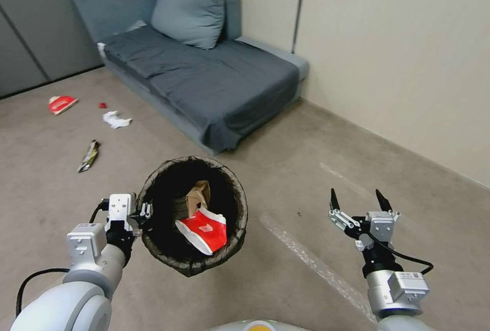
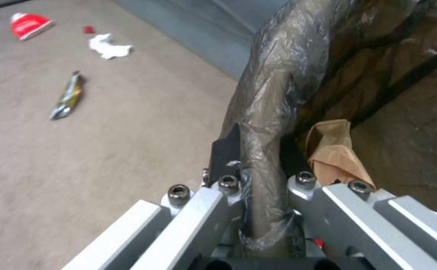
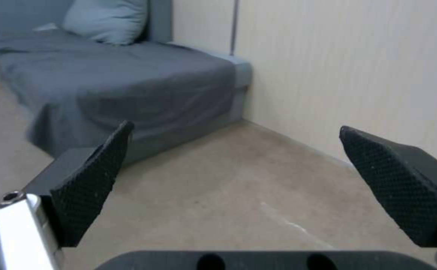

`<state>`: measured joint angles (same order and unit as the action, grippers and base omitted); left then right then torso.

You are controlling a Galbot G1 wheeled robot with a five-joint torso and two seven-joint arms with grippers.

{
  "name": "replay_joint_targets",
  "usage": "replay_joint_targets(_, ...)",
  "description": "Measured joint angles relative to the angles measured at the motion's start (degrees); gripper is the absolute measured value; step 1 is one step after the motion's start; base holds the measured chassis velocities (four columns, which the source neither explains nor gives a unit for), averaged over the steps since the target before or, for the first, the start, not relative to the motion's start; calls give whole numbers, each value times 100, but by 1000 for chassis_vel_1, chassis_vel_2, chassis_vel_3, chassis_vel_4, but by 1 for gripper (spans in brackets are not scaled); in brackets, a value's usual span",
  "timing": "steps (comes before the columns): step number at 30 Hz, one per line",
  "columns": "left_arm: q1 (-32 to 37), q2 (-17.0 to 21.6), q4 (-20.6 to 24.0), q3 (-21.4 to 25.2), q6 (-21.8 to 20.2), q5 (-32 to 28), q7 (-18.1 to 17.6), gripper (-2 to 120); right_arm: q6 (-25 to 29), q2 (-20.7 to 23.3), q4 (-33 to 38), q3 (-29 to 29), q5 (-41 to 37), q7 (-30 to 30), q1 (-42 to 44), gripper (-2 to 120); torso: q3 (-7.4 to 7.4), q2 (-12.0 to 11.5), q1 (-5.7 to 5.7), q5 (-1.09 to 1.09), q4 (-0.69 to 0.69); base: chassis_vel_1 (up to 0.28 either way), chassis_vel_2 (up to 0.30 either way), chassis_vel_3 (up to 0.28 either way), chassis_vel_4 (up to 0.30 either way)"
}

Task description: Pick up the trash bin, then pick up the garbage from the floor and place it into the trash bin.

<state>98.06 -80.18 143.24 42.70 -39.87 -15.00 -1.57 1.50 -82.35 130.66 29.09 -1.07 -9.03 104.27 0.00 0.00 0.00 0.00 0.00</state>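
Observation:
The trash bin (image 1: 236, 188), lined with a dark bag, hangs in front of me with my left gripper (image 1: 144, 212) shut on its left rim (image 2: 271, 112). Inside it lie a red-and-white carton (image 1: 203, 230) and a crumpled brown paper bag (image 1: 198, 195) (image 2: 334, 150). Garbage lies on the floor to the left: a red carton (image 1: 62, 103) (image 2: 28, 24), a small red scrap (image 1: 102, 105) (image 2: 89, 29), crumpled white paper (image 1: 116, 119) (image 2: 108, 46) and a shiny wrapper (image 1: 89, 156) (image 2: 69, 96). My right gripper (image 1: 358, 199) (image 3: 233, 183) hangs open and empty at the right.
A grey sofa (image 1: 204, 75) with a cushion (image 1: 188, 9) stands ahead, its corner close behind the bin. A beige wall (image 1: 398, 50) runs along the right. Grey panels (image 1: 35, 24) close the far left. Open carpet lies between me and the litter.

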Motion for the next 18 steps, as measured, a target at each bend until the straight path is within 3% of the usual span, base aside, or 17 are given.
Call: replay_joint_targets(18,33,-4,0,1,8,7,5,1,-27,33,-50,-47,9,-29,3,100,0,0,0,0,0,93,91,93,99)
